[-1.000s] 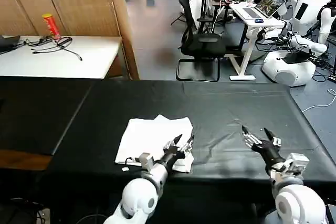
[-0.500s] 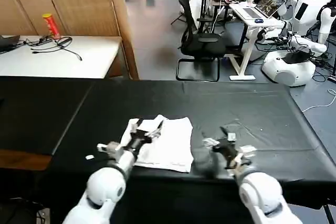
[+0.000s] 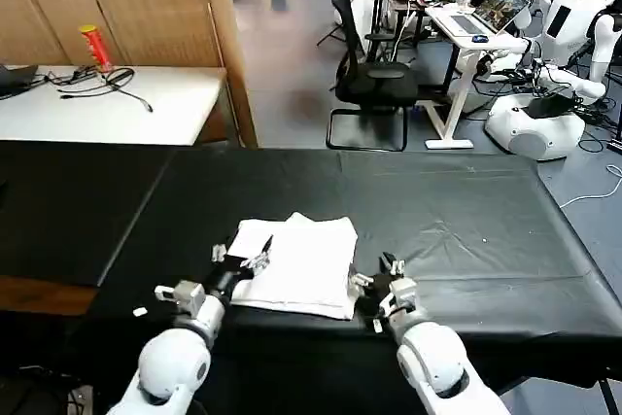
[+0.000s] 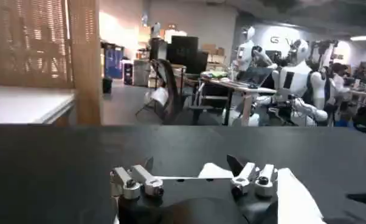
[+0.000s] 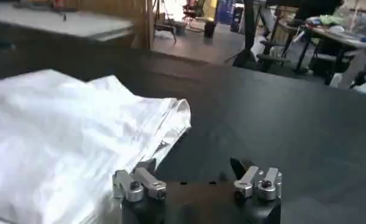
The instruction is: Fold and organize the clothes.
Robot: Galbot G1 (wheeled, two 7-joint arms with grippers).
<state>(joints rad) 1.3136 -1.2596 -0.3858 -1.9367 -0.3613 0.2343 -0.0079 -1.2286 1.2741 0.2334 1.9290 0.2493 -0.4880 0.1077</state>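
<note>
Overhead, folded white T-shirt [image 3: 294,263] lying flat near the front edge of the black table [image 3: 466,211], left gripper [image 3: 240,259] at its left edge, right gripper [image 3: 374,289] just beside its right edge, both spread. From left wrist, fingers wide over cloth. From right wrist, wide beside layered hem. Likely light, limp, slippery: pinch stacked edges, not middle.
</note>
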